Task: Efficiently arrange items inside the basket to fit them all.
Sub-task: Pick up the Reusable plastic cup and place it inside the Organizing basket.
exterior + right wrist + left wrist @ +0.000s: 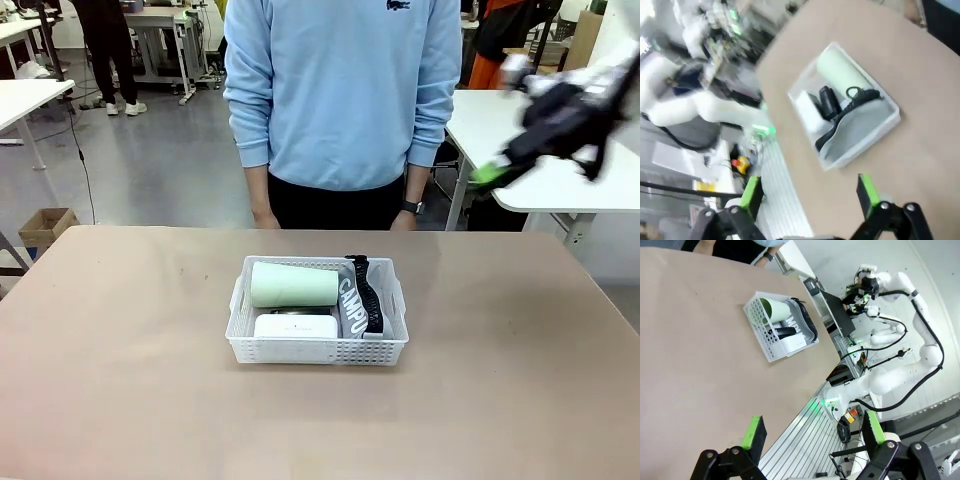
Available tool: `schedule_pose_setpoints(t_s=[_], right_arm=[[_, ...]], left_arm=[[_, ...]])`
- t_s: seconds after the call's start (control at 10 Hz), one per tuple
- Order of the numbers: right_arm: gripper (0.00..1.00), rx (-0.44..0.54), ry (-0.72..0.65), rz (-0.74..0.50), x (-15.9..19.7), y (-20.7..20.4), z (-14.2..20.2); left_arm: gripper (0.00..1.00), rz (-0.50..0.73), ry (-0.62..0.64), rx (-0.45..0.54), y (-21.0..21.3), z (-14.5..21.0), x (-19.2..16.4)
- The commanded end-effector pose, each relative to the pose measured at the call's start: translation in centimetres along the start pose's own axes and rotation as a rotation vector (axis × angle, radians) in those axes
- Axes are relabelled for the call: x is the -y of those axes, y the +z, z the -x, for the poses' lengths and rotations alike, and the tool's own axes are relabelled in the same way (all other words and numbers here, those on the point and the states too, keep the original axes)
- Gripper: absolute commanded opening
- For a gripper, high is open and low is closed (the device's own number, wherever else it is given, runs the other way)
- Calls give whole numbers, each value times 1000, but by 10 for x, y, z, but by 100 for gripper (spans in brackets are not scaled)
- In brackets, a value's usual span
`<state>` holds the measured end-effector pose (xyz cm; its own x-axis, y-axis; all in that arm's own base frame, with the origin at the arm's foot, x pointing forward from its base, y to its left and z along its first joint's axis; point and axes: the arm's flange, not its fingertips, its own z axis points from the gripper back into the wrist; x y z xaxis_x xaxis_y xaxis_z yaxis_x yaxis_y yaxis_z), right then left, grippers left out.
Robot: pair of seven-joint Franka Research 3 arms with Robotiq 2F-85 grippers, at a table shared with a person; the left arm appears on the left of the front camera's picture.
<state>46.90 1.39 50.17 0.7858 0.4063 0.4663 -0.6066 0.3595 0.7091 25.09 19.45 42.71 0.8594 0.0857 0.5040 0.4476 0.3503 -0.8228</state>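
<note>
Nearest the front camera, the shallow white plastic rectangular basket with lattice sides (317, 349) is seen on the brown table (120, 380), its long axis running left to right. Inside it, 4 items are packed. A pale green cup (293, 285) is laid on its side along the far wall, long axis left to right; in the left wrist view its mouth (765, 311) is turned toward the short end wall. A white rectangular box device (295, 326) is set along the near wall, with a black stapler (828, 102) between it and the cup. A grey pouch lettered "CAMPUS" with a black strap (359, 300) is stood along the right end, long axis near to far. The right gripper (500, 170) is held high at the right, blurred, jaws wide and empty. The left gripper (812, 432) is raised off the table's near edge, fingers spread wide, nothing between them.
</note>
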Motion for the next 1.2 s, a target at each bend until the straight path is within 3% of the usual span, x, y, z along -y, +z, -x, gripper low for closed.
schedule_pose_setpoints(t_s=[0.0,0.3,0.4,0.5,1.1], right_arm=[[100,470,-397,-167,28,32,55],[100,800,-681,-242,72,53,145],[100,881,-711,-182,81,45,152],[100,411,-498,-156,72,69,147],[100,411,-498,-156,72,69,147]], left_arm=[[100,16,-1,10,0,0,3],[100,16,-1,10,0,0,3],[100,16,-1,10,0,0,3],[100,16,-1,10,0,0,3],[100,16,-1,10,0,0,3]])
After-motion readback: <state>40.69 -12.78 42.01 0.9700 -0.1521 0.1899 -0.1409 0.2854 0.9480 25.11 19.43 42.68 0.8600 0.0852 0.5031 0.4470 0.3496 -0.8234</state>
